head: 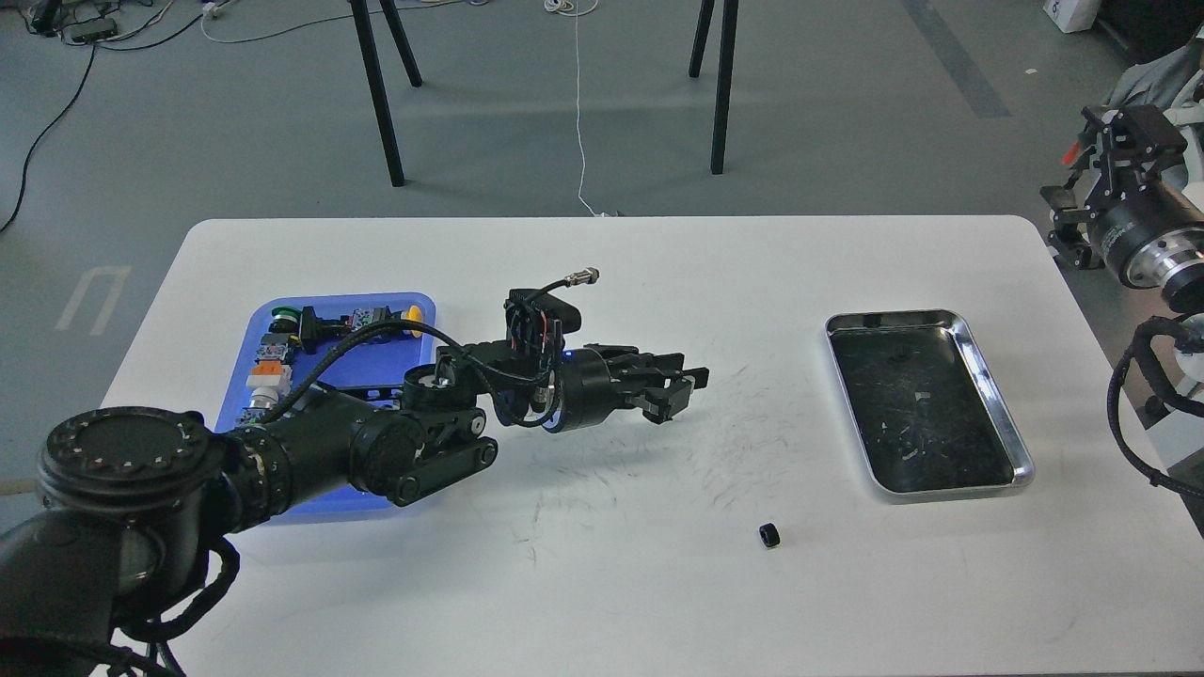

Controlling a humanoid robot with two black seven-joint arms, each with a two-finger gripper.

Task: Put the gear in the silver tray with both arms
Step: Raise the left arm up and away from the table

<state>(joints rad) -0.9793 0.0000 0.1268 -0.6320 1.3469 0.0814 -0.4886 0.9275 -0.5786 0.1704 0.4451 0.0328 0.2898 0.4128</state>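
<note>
Gear point(769, 535) sits loose on the table point(621, 583), near the silver tray point(1023, 463) but not in it. Left gripper point(679, 390) hovers mid-table, fingers look slightly apart, empty. Right gripper point(1082, 212) parked off the table's edge; its fingers are wide open.

**What I cannot make out**

My left arm point(310, 442) hides the lower half of the blue tray point(282, 315) at nine o'clock. My right arm point(1143, 235) is cut off by the frame's three o'clock edge. The black piece point(769, 535) at five o'clock is too small to identify.
</note>
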